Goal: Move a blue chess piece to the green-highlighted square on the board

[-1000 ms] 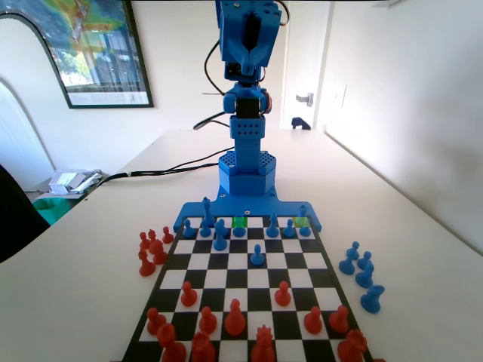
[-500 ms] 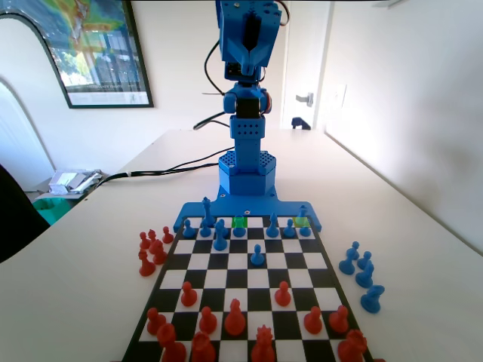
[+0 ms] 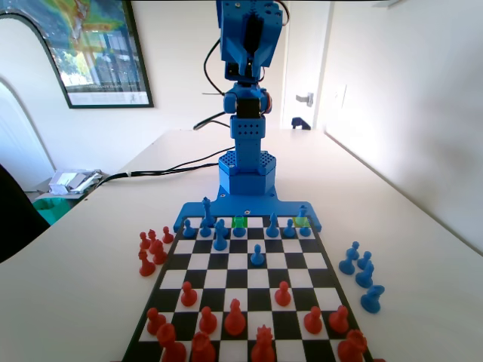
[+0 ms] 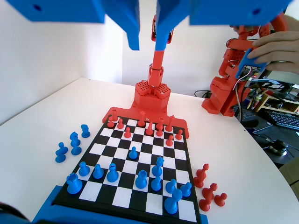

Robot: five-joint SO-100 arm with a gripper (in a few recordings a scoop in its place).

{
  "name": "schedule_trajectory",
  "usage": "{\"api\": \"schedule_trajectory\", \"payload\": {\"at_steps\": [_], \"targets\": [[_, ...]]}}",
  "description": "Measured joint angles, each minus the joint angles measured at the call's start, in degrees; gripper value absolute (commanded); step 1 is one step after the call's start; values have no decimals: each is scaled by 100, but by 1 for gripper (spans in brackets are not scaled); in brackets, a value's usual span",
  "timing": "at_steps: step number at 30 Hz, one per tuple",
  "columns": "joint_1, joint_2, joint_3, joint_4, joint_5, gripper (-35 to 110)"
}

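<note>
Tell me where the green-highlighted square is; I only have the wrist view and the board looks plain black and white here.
Observer: In the fixed view the green-highlighted square is in the row of the board nearest the blue arm's base, just left of centre.
Operator: Any other highlight?
Observer: Yes, a paler yellow-green square in the same row, near the right corner in the fixed view, with a small blue chess piece at it.
Operator: How high is the end effector?
Observer: The end effector hangs well above the arm's base, far from any piece.
</note>
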Motion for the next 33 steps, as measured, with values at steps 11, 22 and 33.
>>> {"api": "schedule_trajectory", "payload": {"at_steps": [11,22,33], "targets": [[-229,-668,-589,88,53,2],[-1046,-2672,-2329,729,97,1],[-1494,-4342,-2382,765,-721,1]]}}
